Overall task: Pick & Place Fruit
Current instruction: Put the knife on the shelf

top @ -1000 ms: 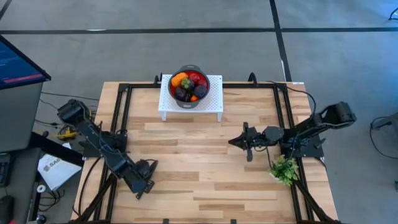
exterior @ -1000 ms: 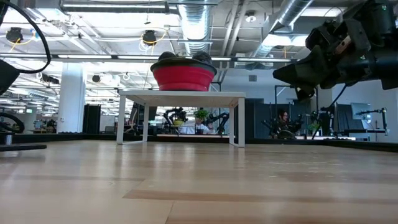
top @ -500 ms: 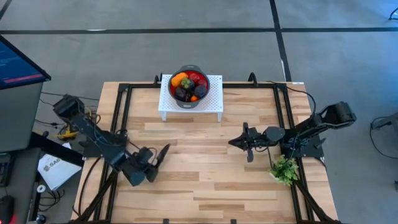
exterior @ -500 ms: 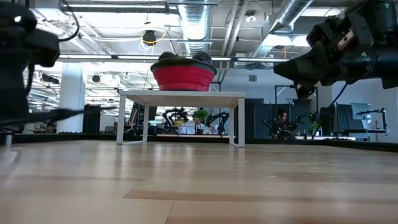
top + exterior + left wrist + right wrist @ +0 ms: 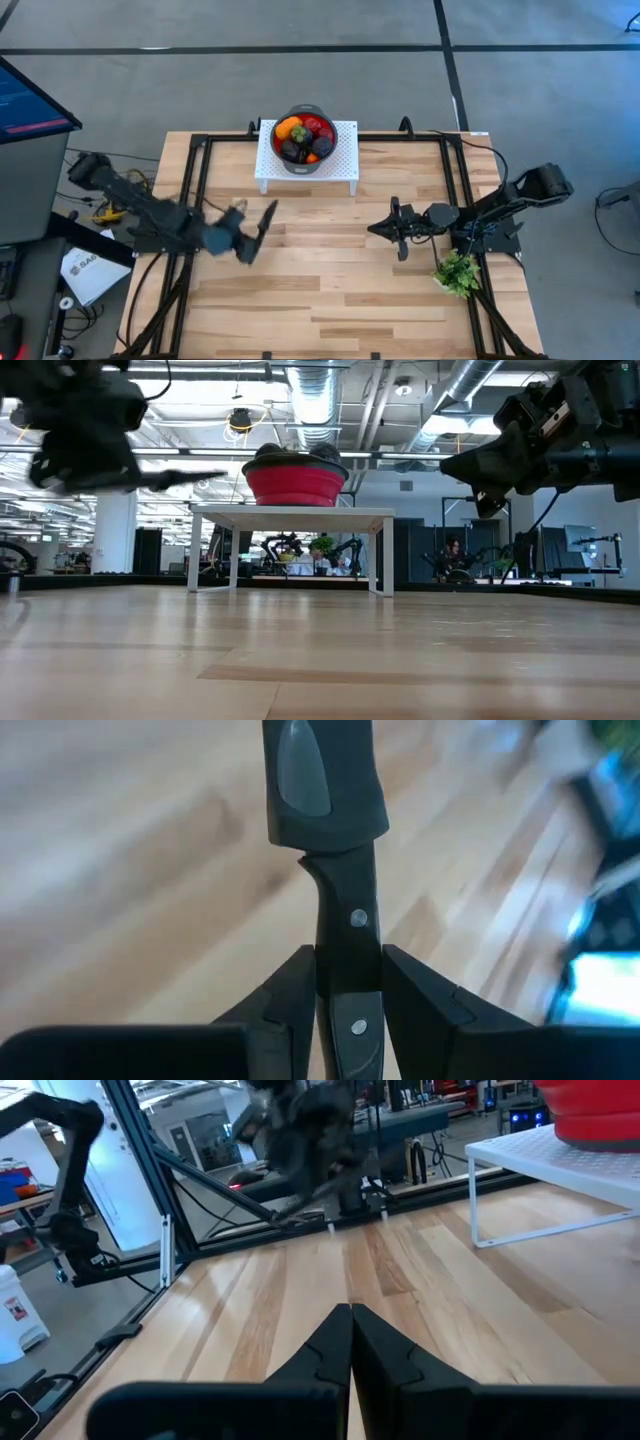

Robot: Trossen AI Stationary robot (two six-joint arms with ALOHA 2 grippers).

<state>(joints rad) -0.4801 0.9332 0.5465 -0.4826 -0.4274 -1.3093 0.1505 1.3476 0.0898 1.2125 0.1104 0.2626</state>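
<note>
The fruit [image 5: 303, 137], orange, red and dark purple pieces, lies heaped in the red bowl [image 5: 296, 485]. The bowl stands on a white rack [image 5: 345, 165] at the table's far edge. My left gripper [image 5: 240, 238] hangs over the table's left half, shut on a slim black knife [image 5: 263, 226]. In the low view the knife [image 5: 190, 478] juts out high above the wood, about level. My right gripper [image 5: 374, 228] is shut on nothing and hovers over the right half, pointing toward the table's left. My left gripper pinches the knife's black riveted handle [image 5: 348, 935] between its two fingers [image 5: 290, 990], one on each narrow edge. The knife sticks out at a wide angle to the fingers. It is lifted clear of the table.
A green leafy sprig [image 5: 458, 272] lies near the table's right edge, beside the right arm's base. Black frame rails [image 5: 200, 170] run along both sides. Bare wood [image 5: 320, 280] stretches between the two arms and in front of the rack.
My left gripper has risen from the near left part of the table and swung toward the far edge. It has tipped up from pointing steeply down to a shallower slant. The knife went up with it, well clear of the wood.
</note>
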